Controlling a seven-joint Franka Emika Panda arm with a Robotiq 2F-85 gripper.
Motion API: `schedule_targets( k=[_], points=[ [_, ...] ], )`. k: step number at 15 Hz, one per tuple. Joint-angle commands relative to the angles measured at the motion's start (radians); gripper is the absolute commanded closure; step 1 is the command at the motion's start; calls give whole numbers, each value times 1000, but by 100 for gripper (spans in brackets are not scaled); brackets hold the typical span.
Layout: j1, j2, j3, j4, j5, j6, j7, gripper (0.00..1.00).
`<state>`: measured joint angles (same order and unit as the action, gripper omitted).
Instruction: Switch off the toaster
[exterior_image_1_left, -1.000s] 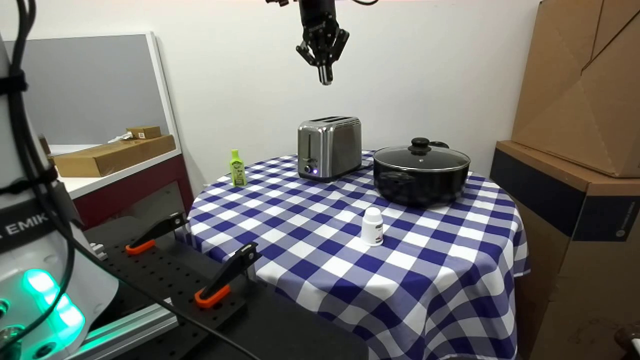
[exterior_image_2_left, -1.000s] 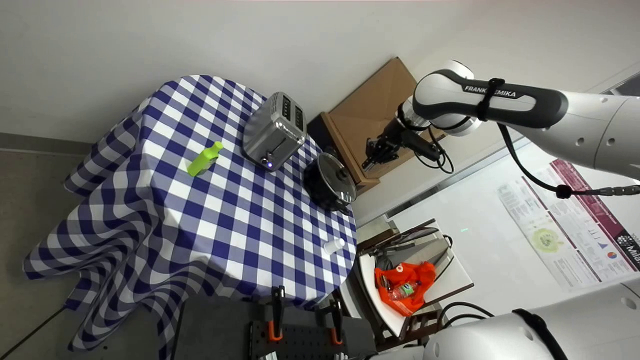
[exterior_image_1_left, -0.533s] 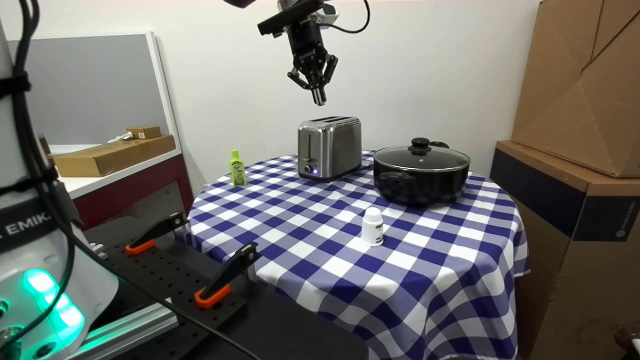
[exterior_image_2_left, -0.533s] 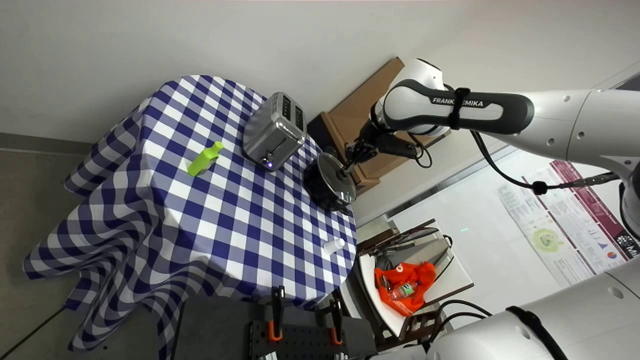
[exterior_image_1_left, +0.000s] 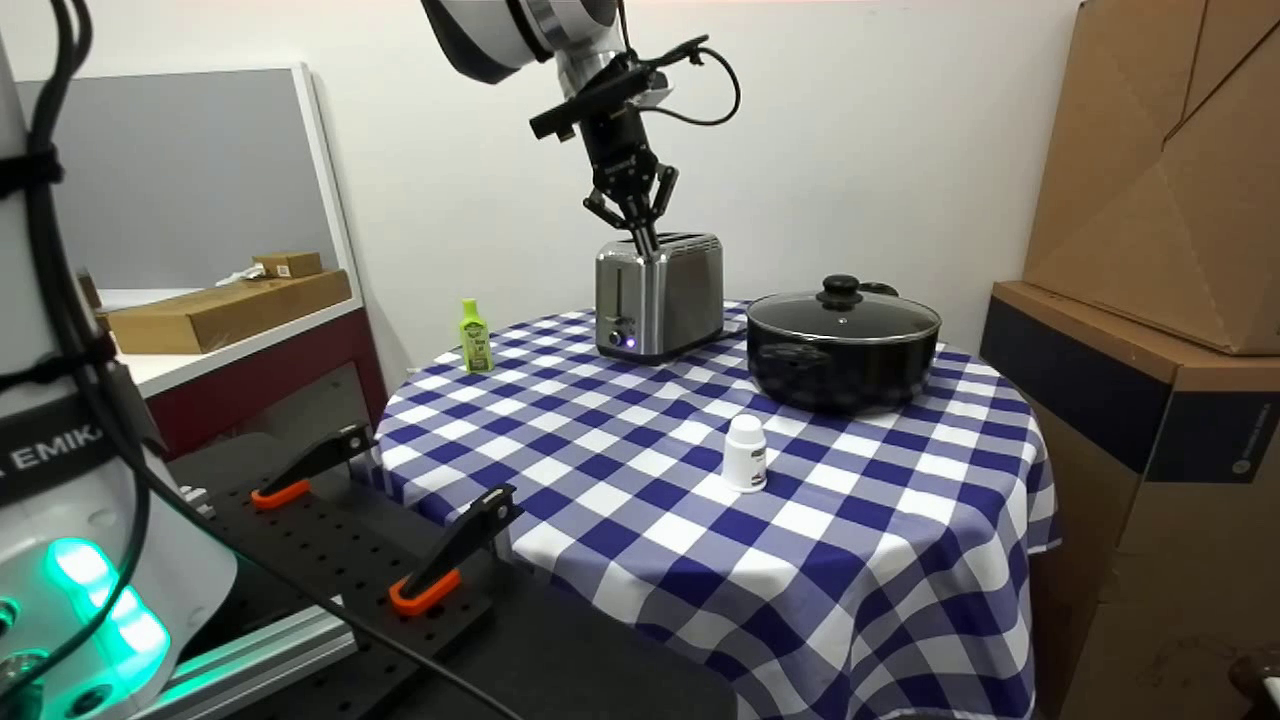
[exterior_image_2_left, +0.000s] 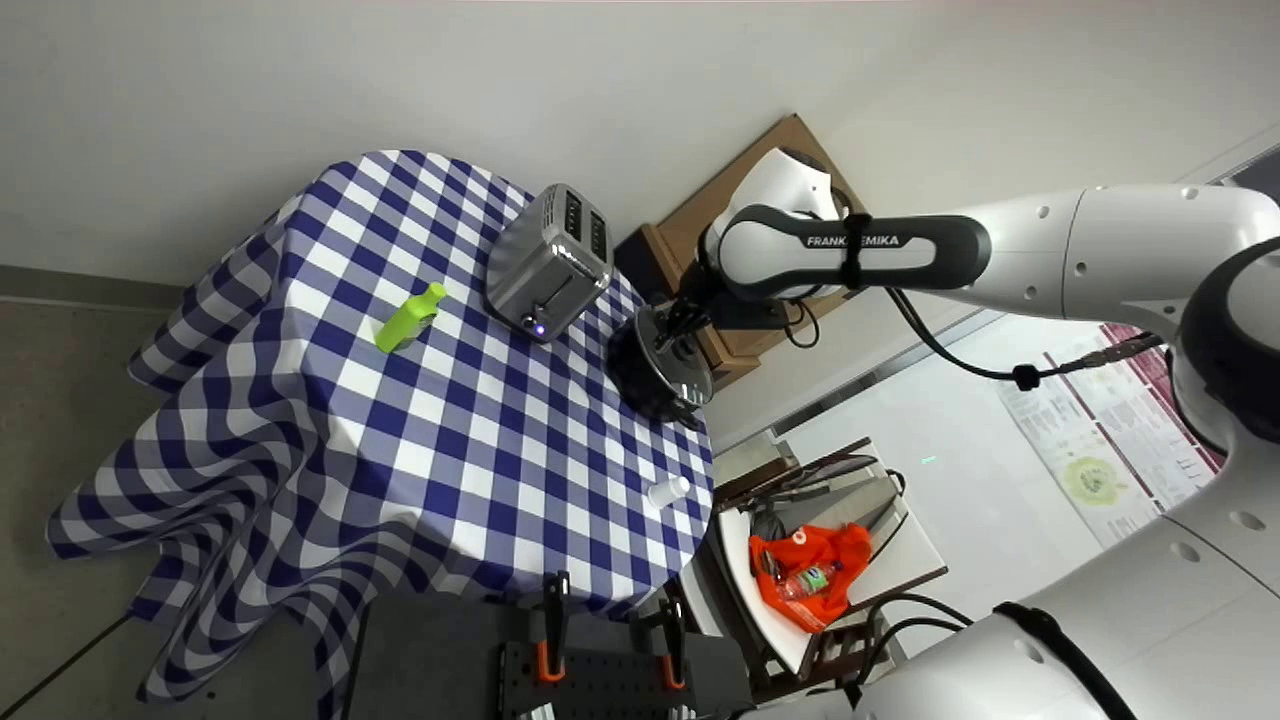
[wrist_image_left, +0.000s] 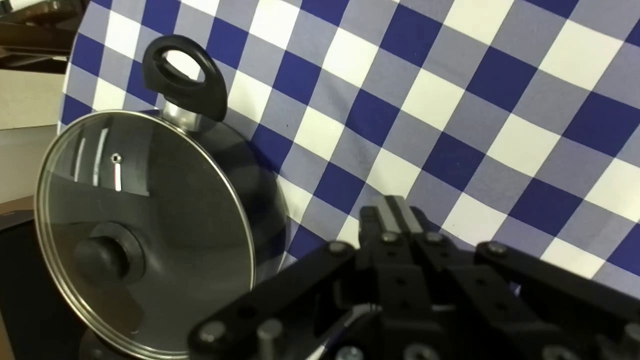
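The silver toaster (exterior_image_1_left: 690, 295) stands at the back of the table and also shows in an exterior view (exterior_image_2_left: 525, 270). A light glows by the knob (exterior_image_1_left: 617, 338) low on its front; the lever slot is above it. My gripper (exterior_image_1_left: 648, 252) points down with its tips overlapping the toaster's top front edge in that view. In an exterior view the gripper (exterior_image_2_left: 665, 340) appears apart from the toaster, in front of the pot's lid. In the wrist view the fingers (wrist_image_left: 398, 202) are together with nothing between them; the toaster is out of view there.
A black lidded pot (exterior_image_1_left: 840, 365) stands beside the toaster, and in the wrist view the pot (wrist_image_left: 165, 225) is left of the fingers. A green bottle (exterior_image_1_left: 476, 340) and a white bottle (exterior_image_1_left: 745, 455) stand on the checkered table (exterior_image_1_left: 640, 500). Cardboard boxes (exterior_image_1_left: 1150, 200) stand beside the table.
My gripper has come down and, in an exterior view, moved left over the pot's lid. More of the arm has come into sight. The toaster and the other objects have not moved.
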<state>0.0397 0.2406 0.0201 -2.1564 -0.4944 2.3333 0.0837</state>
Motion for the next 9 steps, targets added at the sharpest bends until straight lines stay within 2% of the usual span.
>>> schedule_targets(
  k=[1, 4, 9],
  points=[
    [34, 78, -30, 39, -58, 67, 61, 100],
    [67, 128, -52, 66, -85, 100, 143, 100],
    [119, 208, -67, 125, -62, 106, 246, 100]
  ],
)
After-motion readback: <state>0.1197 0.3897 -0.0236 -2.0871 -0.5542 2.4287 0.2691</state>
